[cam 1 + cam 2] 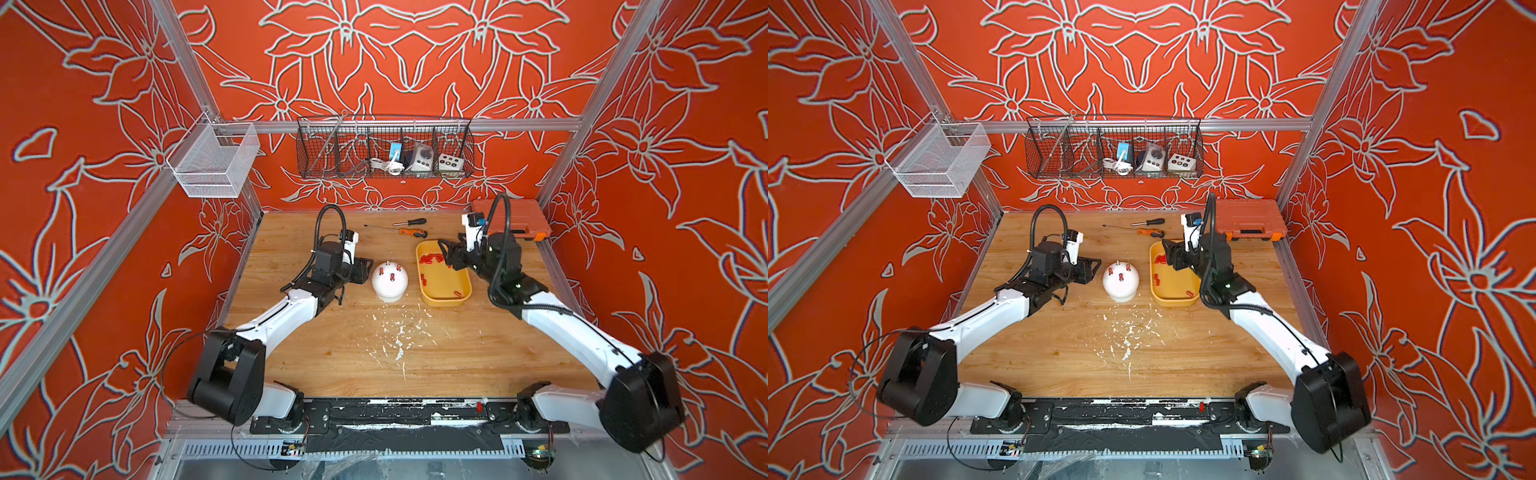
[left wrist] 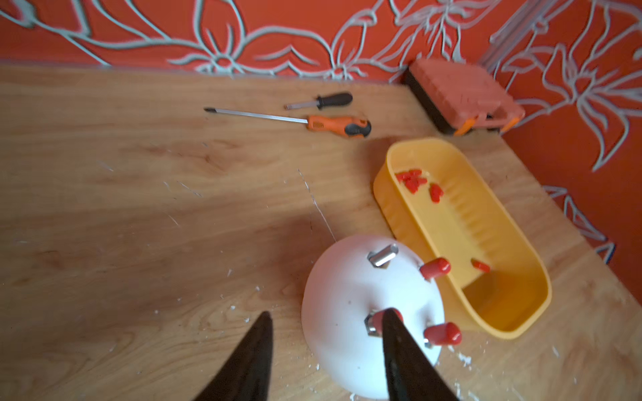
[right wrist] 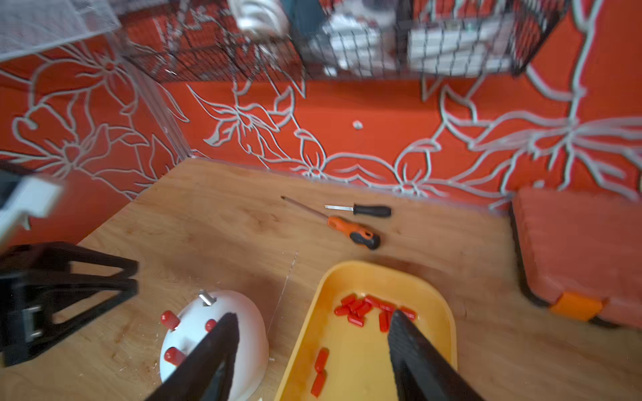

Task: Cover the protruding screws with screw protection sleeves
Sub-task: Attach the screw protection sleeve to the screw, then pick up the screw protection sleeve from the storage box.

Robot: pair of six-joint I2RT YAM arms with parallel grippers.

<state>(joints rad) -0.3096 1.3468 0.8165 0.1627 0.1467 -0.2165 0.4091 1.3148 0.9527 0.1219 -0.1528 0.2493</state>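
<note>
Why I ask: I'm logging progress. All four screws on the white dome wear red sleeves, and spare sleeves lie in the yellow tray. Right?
Three, not four: one screw on the white dome stands bare, as the left wrist view shows. Spare sleeves do lie in the yellow tray.

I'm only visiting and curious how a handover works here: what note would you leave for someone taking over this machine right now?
Left gripper: open, empty, beside the white dome.
Right gripper: open, nothing seen between the jaws, over the sleeves heaped in the yellow tray.
Done: three capped screws on the dome wear red sleeves.
Left: one bare screw on the dome's far side. Pick a sleeve from the tray and cap it.
</note>
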